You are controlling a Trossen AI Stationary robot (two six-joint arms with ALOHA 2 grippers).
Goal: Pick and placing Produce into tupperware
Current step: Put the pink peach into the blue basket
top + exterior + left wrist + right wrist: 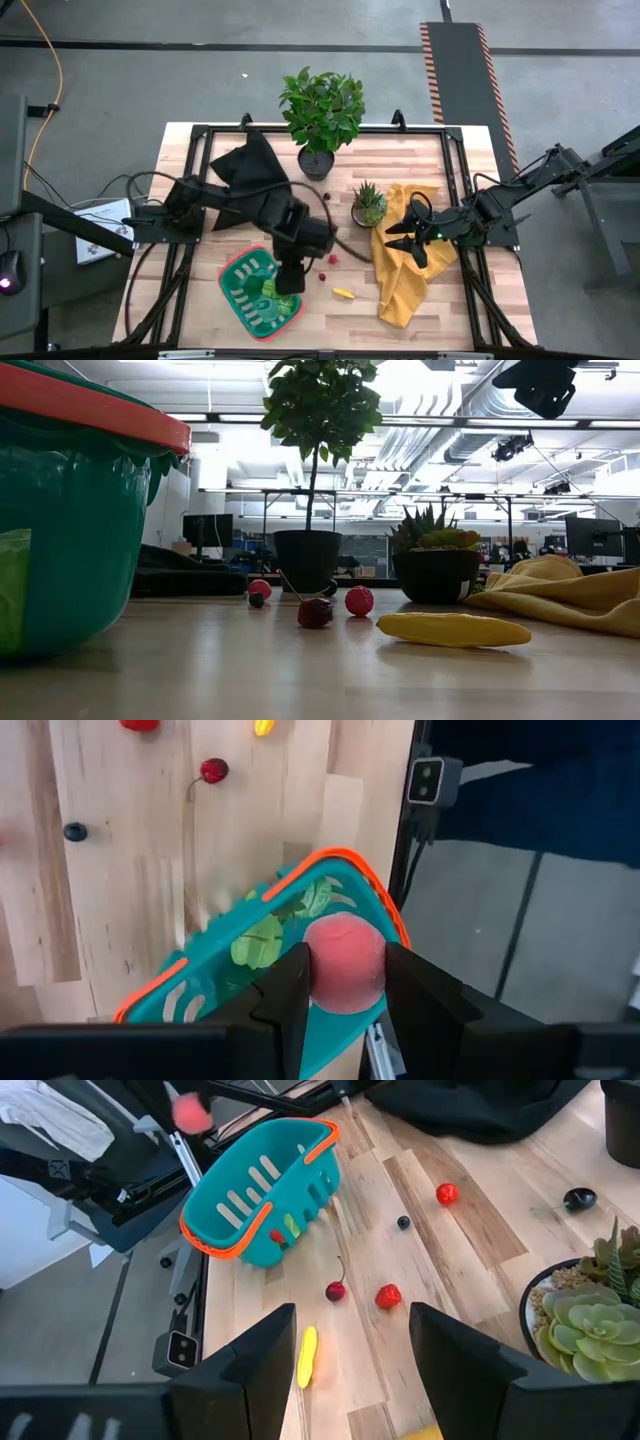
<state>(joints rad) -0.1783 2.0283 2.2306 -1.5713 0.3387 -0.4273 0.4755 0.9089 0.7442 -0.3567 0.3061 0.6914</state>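
I am holding the left hand [345,982] over the tupperware [236,284], which is sitting near the front edge of the worktop [450,310], left of centre. Its fingers are closed snugly on a pink produce piece [345,963], round, smooth and matt, like a small peach.

The main risk is a release from this height: the piece is round and looks light, so I am judging that it could bounce on the ribbed floor of the tupperware and roll out over the low rim. A second risk is position. The high view is showing the piece above the back right part of the tupperware, not above the middle, so an early release could drop it onto the worktop beside the tupperware. The tupperware looks like thin plastic, teal-green with slotted walls and a red-orange rim, and a lowering finger could tip or push it.

Leafy green produce [258,942] is already lying inside. A red stemmed cherry [315,612], a red berry [359,600], a small dark berry [403,1223] and a smooth yellow piece [452,629] are waiting on the bare wood.

The right hand [345,1340] is idling with fingers part open and empty, above the crumpled yellow cloth [405,270] towards the right edge.
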